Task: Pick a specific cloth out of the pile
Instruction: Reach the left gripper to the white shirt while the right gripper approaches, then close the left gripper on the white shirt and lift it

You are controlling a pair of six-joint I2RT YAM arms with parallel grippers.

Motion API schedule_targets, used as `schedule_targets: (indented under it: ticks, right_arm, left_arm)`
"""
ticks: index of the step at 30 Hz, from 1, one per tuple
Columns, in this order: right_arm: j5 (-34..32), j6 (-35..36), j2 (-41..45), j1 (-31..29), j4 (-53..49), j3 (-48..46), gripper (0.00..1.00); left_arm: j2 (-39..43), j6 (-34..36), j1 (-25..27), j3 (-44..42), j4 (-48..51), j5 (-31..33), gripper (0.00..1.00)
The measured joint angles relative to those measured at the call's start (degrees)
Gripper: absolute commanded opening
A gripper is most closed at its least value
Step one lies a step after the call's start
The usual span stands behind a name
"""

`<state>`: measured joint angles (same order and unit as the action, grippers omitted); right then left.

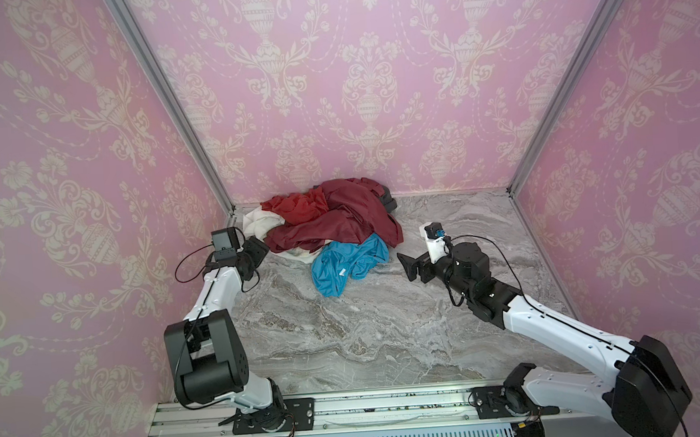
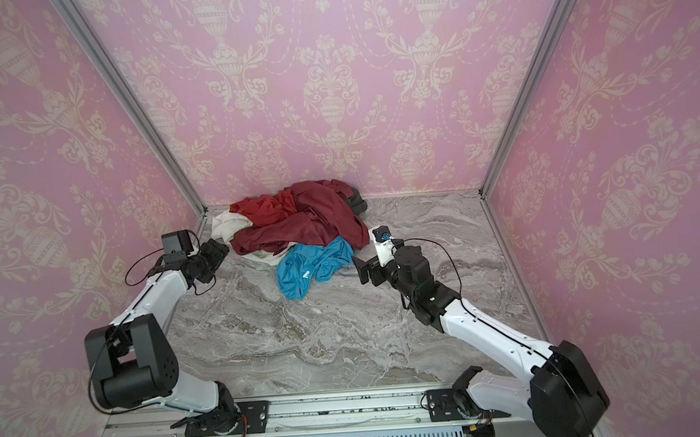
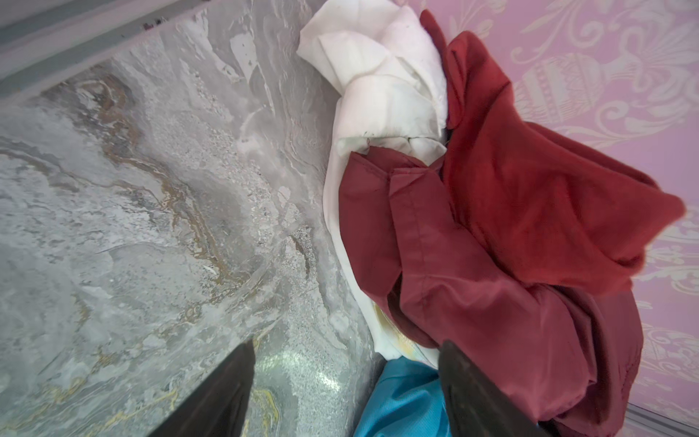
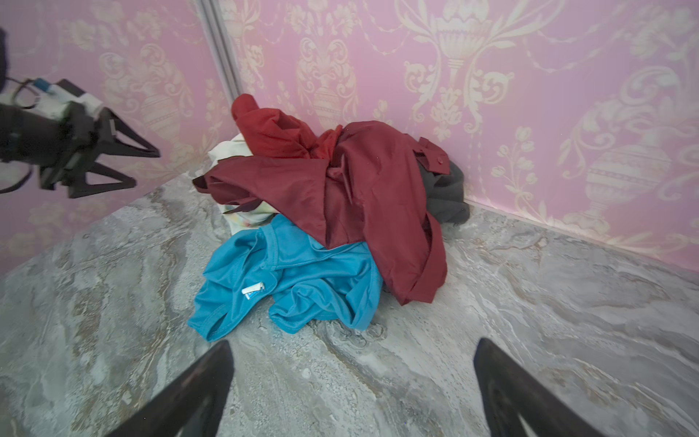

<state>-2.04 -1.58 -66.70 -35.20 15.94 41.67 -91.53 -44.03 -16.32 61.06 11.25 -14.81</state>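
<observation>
The pile (image 1: 331, 218) is heaped against the far edge of the surface (image 1: 347, 336), towards its far left corner. The cloth (image 1: 257, 225) shows mostly at the pile's left flank, as a white bunch facing that corner. The left gripper (image 4: 146, 169) hovers just beside that bunch, fingers apart and empty, probably because this is where the white fabric lies bare enough to pinch. A dark red garment (image 1: 340, 224) drapes over most of the cloth and a brighter red piece (image 1: 293, 208) sits above it, so a pull would likely drag both along. The right gripper (image 4: 353, 344) hangs near the blue shirt (image 1: 345, 265), fingers spread wide and holding nothing, perhaps placed to pin the rest down. A dark grey piece (image 1: 388, 200) is tucked behind.
</observation>
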Motion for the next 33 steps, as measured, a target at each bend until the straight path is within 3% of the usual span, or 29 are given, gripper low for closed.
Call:
schedule_targets:
  ticks: [9,17,22,33]
  right_arm:
    - [5.57,2.95,-4.72,-3.58,0.37,2.71,1.0]
    - [6.58,5.18,-9.94,-3.85,0.81,7.21,1.0]
    - [6.51,6.12,-12.26,-3.85,0.85,8.17,1.0]
    - [5.11,6.21,-14.01,-3.85,0.85,8.52,1.0]
  left_arm:
    - [-21.27,-0.13,-0.79,23.41,0.35,-0.81,0.92]
    - [-35.52,5.25,-0.76,44.15,7.45,-1.2,0.99]
    - [-39.17,7.15,-0.72,48.85,10.71,-1.38,0.99]
    - [-40.61,9.11,-0.72,48.39,11.17,-1.53,0.98]
